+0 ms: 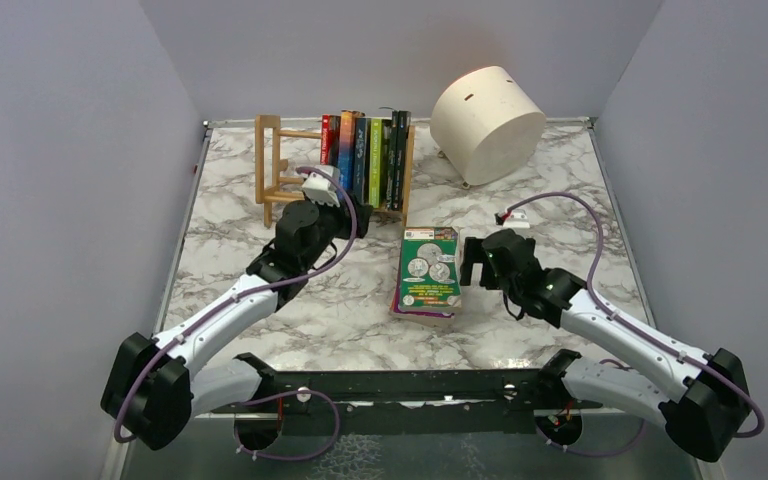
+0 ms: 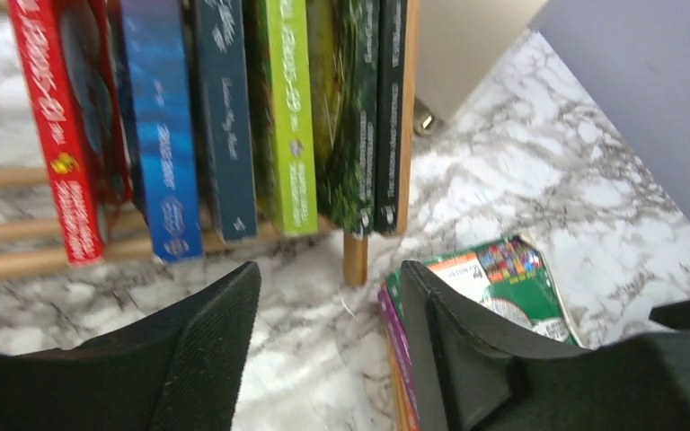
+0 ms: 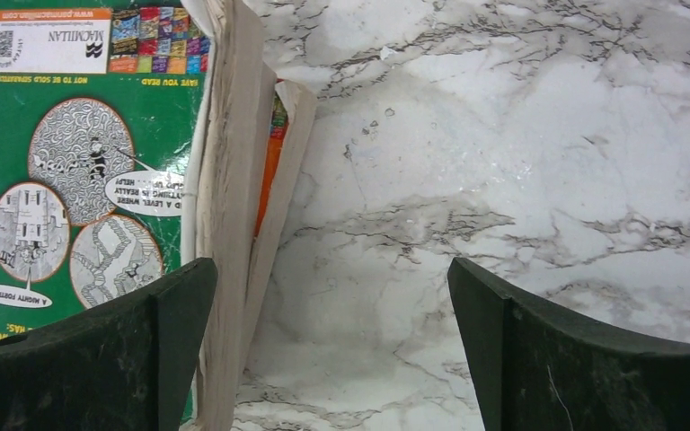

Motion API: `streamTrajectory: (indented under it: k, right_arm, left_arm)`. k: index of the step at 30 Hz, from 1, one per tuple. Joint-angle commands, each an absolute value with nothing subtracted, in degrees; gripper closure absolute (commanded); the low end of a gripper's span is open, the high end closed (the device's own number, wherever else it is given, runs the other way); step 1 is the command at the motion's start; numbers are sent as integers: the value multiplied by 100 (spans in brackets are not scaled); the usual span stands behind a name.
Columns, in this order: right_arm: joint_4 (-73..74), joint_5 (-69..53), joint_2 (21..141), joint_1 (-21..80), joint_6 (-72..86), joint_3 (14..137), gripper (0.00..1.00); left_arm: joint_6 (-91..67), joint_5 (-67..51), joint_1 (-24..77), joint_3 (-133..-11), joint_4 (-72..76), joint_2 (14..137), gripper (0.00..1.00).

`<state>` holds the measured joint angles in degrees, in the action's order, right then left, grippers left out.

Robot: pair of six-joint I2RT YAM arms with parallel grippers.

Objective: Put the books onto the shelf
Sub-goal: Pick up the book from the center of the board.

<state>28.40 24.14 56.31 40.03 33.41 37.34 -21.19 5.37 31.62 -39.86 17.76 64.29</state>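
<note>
So most of the books (image 1: 368, 160) are upright on the shelf (image 1: 272, 170), bunched toward its right end. Left to right I can make out a red spine (image 2: 54, 135), a blue one (image 2: 162, 135), a darker blue, a lime green (image 2: 287, 117) and a couple of dark ones against the end post. The shelf sits at the back of the marble table (image 1: 340, 310), with a cream drum (image 1: 487, 122) tipped on its side just to its right.

The rest are in a flat stack (image 1: 428, 270) mid-table, in front of the shelf's right end. The top one has a green cover (image 3: 63, 180) with round maze pictures, and purple and orange edges peek out underneath.

The left gripper (image 2: 328, 269) hangs right in front of the shelved spines, fingers apart with only marble between them, so it's not holding anything. The right gripper (image 3: 331, 269) is at the stack's right edge with its jaws spread wide. One finger (image 3: 144, 359) overlaps the page edges, and the other is over bare table. Can't tell if it's actually touching the stack, but nothing's clamped.
</note>
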Motion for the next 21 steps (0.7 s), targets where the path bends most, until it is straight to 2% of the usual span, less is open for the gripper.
streamTrajectory:
  k: [1, 5, 21]
  right_arm:
    - [3185, 3042, 5453, 4023, 3520, 3917, 1]
    - [3266, 3174, 5415, 4025, 3522, 3917, 1]
    - [2726, 2628, 5786, 4025, 3235, 3836, 1]
  left_arm:
    - [-2591, 447, 3465, -3664, 1476, 6129, 44]
    - [-2846, 520, 3734, -3346, 1480, 5983, 35]
    - [-3667, 163, 4429, -2914, 2177, 6860, 32]
